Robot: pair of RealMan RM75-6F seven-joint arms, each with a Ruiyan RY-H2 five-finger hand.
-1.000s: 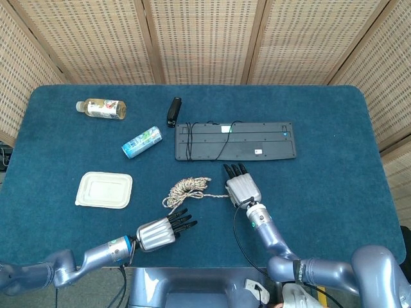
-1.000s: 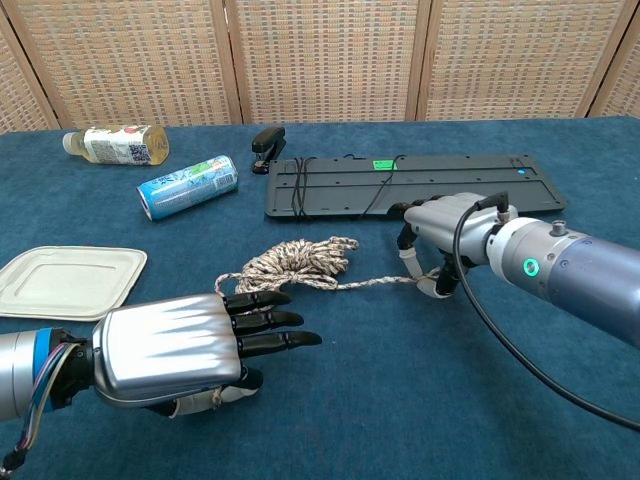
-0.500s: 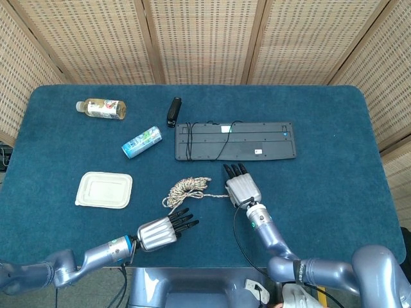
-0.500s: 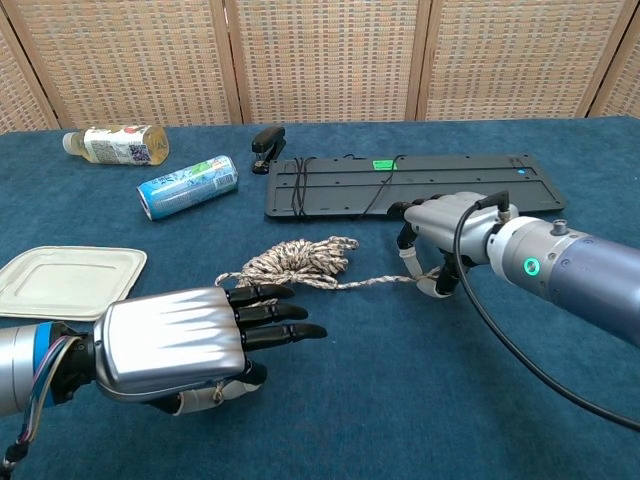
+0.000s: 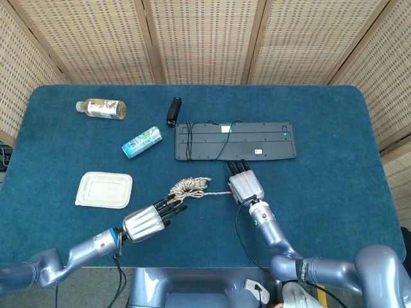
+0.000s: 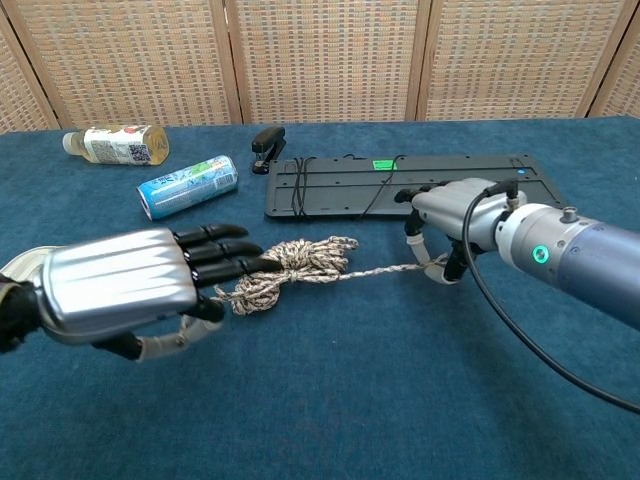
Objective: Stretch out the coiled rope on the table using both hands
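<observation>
A: What is each hand doing?

B: The right hand (image 6: pixel 447 222) pinches one end of the rope (image 6: pixel 300 265), with a short strand running taut from its fingers back to the bundle. The left hand (image 6: pixel 130 285) pinches the other end. Its fingers (image 6: pixel 215 250) are stretched out side by side, with the tips at the near-left edge of the coil, touching or almost touching it. I cannot tell which.

A: And the rope itself?

B: Mostly bunched in a loose heap in the middle of the blue bench (image 5: pixel 334 186), between the two hands. Only the bit on the right is pulled straight.

A: What could go wrong?

B: My guess is the loops snag on each other. Then pulling apart would drag the whole knot of loops along, or tighten it, rather than unspooling it.

A: Anything else?

B: The right pinch looks thin. A hard tug from the left could slip the strand out. The keyboard (image 5: pixel 236 140) lies just behind the right hand, with its own cable (image 5: pixel 187 142) coiled on top, so drifting back risks bumping it. The can (image 5: pixel 142 142), the lidded box (image 5: pixel 104 189), the bottle (image 5: pixel 101 108) and the stapler (image 5: pixel 174 111) sit to the left and back; a wide leftward sweep might reach the box.
</observation>
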